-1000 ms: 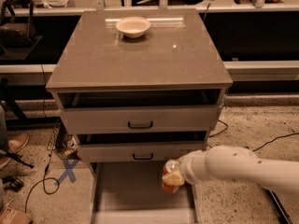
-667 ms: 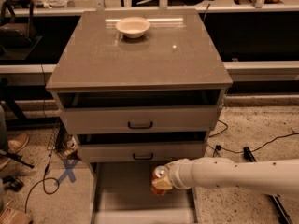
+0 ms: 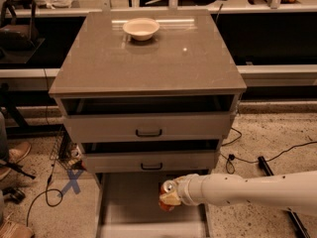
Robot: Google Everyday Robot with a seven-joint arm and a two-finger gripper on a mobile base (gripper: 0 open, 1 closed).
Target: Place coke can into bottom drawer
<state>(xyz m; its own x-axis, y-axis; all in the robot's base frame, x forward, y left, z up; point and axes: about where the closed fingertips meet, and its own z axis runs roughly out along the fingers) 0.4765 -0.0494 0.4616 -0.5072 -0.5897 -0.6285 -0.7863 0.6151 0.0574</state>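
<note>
Nearest the viewer, a white robot arm (image 3: 247, 190) is seen reaching in from the right. At its end the gripper (image 3: 170, 200) is closed around the coke can (image 3: 167, 188), which is held tilted with its silver top up over the pulled-out bottom drawer (image 3: 130, 202), above the right part of its pale grey floor. Behind it, the middle drawer (image 3: 148, 161) and top drawer (image 3: 148, 127) are left slightly ajar, their insides lost in shadow. Farthest back, a white bowl (image 3: 141, 28) is set on the cabinet top (image 3: 148, 66).
</note>
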